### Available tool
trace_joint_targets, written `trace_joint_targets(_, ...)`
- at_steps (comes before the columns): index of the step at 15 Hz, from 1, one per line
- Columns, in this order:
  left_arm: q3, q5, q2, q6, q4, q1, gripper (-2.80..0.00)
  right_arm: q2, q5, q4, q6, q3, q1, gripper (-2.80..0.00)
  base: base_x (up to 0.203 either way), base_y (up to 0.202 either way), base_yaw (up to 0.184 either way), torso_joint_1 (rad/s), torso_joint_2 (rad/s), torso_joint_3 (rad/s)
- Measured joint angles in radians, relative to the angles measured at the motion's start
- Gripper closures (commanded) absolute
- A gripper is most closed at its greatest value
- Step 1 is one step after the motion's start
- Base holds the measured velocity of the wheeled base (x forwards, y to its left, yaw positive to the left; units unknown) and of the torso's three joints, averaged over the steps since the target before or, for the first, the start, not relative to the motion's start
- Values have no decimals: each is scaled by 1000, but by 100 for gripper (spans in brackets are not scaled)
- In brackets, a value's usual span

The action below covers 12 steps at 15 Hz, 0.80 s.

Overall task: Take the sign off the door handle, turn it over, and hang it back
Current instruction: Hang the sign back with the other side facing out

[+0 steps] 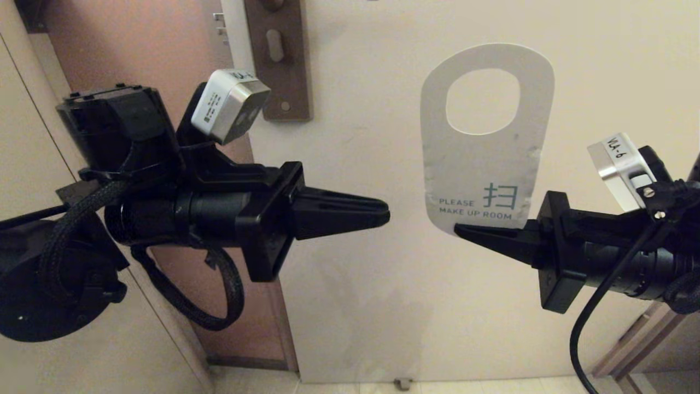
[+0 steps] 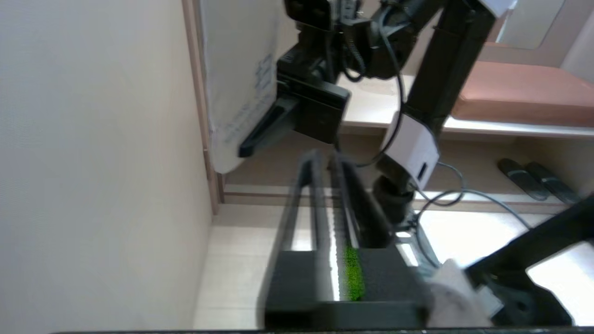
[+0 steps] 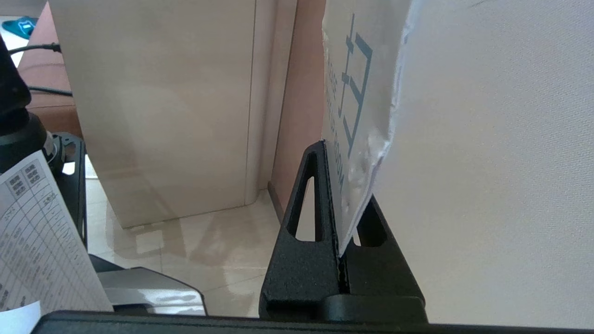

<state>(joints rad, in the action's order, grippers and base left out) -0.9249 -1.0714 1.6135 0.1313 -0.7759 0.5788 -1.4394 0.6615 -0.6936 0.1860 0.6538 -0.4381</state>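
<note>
The right end effector (image 1: 465, 230) is clamped on the lower edge of the sign (image 1: 481, 164), which stands above it, white face outward. The left end effector (image 1: 383, 212), closed and empty, points toward it, well apart.

right claw (image 1: 465, 230): fingers pinched together on the lower edge of the sign (image 1: 481, 164), holding it flat before the door, arm reaching in level from the right | left claw (image 1: 383, 212): fingers closed together and holding nothing, level, pointing at the sign from its left, well apart from it
</note>
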Motion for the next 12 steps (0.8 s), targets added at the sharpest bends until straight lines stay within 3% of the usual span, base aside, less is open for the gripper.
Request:
trace_joint_targets(6, 66, 39, -55, -8, 0, -20, 0, 4, -34, -20, 0, -9, 0, 0, 0, 0, 0, 0, 0, 0)
trace_joint_targets(9, 102, 150, -76, -16, 0, -33, 0, 2, -42, -21, 0, -13, 0, 0, 0, 0, 0, 0, 0, 0)
trace_joint_targets(12, 172, 330, -98, -97, 0, -36, 0, -3, -56, -21, 0, -17, 0, 0, 0, 0, 0, 0, 0, 0)
